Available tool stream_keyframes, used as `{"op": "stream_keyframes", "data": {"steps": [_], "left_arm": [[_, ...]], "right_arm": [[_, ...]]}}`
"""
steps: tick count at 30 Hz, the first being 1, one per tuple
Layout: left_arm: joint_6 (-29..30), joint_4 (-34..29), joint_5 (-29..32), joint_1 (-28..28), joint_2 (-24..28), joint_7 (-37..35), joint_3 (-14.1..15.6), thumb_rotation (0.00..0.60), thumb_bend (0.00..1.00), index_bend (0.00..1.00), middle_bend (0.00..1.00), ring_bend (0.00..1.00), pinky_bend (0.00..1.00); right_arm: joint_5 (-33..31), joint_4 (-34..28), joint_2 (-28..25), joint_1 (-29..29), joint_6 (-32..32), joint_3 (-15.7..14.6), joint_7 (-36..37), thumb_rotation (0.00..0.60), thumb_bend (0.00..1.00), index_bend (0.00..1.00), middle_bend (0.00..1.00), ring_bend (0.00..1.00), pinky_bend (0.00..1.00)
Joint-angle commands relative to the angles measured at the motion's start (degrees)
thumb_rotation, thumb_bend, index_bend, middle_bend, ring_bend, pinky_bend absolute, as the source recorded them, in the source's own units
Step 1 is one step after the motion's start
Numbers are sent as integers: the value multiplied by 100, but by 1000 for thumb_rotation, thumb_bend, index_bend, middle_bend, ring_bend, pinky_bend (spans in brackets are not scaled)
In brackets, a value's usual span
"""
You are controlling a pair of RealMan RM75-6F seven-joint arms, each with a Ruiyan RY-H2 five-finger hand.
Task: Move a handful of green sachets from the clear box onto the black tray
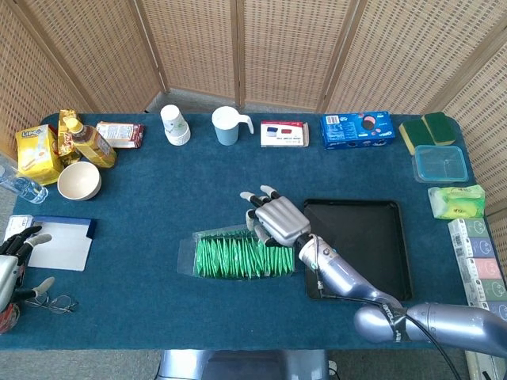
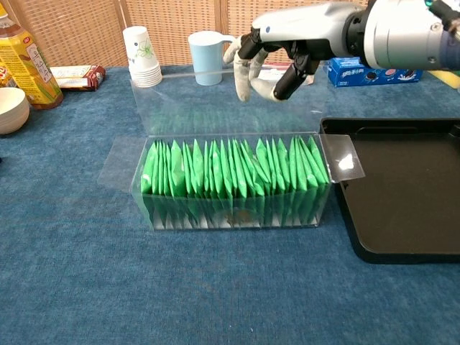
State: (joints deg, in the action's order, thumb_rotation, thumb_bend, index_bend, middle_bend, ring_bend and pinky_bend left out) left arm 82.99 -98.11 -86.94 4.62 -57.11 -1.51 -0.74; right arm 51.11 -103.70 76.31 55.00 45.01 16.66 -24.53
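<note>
A clear box (image 1: 207,258) (image 2: 230,215) packed with upright green sachets (image 1: 242,257) (image 2: 233,171) stands mid-table, its clear lid (image 2: 205,100) swung up at the back. The black tray (image 1: 364,245) (image 2: 410,194) lies bare just right of the box. My right hand (image 1: 273,220) (image 2: 272,61) hovers above the box's rear right. Its fingers are bent downward at the lid's top edge and hold no sachet. My left hand (image 1: 14,265) hovers at the table's left edge with spread fingers and nothing in it.
Along the back stand stacked paper cups (image 1: 174,125), a blue mug (image 1: 227,126) and a blue cookie box (image 1: 357,129). A bowl (image 1: 79,180) and a tea bottle (image 1: 89,141) are far left. A white pad (image 1: 59,241) lies by my left hand.
</note>
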Motion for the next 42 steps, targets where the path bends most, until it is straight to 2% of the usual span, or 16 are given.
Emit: {"op": "stream_keyframes", "data": {"steps": [1, 6, 11, 20, 27, 32, 37, 40, 42], "left_arm": [[9, -4, 0, -1, 5, -3, -3, 600, 162, 236, 153, 189, 346], [16, -6, 1, -4, 10, -11, 2, 600, 162, 236, 152, 189, 346], [11, -13, 13, 0, 12, -7, 1, 600, 162, 236, 152, 189, 346], [38, 2, 27, -28, 21, -29, 17, 600, 162, 236, 152, 189, 346], [78, 23, -9, -53, 28, -79, 39, 600, 162, 236, 152, 189, 346], [106, 51, -30, -75, 23, -131, 56, 600, 162, 236, 152, 189, 346], [146, 53, -42, -117, 28, -128, 85, 600, 162, 236, 152, 189, 346], [192, 38, -46, -156, 50, -122, 102, 600, 162, 236, 152, 189, 346], [241, 19, -52, -184, 78, -121, 104, 600, 162, 236, 152, 189, 346]], "right_arm": [[-64, 100, 14, 67, -1, 9, 52, 600, 663, 601, 154, 279, 52], [-220, 257, 28, 177, 15, 9, 120, 600, 663, 641, 188, 294, 52], [-386, 420, 116, 294, 96, -63, 62, 600, 663, 624, 183, 294, 52], [-592, 752, 323, 519, 115, -279, -167, 594, 659, 386, 125, 244, 52], [-423, 1135, 565, 589, 291, -303, -146, 553, 555, 160, 68, 138, 52], [-331, 1474, 760, 646, 556, -461, -502, 547, 532, 122, 49, 65, 52], [-388, 1672, 932, 664, 699, -557, -745, 546, 515, 95, 40, 49, 52], [-319, 1652, 928, 637, 697, -552, -674, 573, 495, 107, 39, 35, 52], [-131, 1502, 789, 598, 545, -493, -374, 598, 460, 122, 39, 24, 52]]}}
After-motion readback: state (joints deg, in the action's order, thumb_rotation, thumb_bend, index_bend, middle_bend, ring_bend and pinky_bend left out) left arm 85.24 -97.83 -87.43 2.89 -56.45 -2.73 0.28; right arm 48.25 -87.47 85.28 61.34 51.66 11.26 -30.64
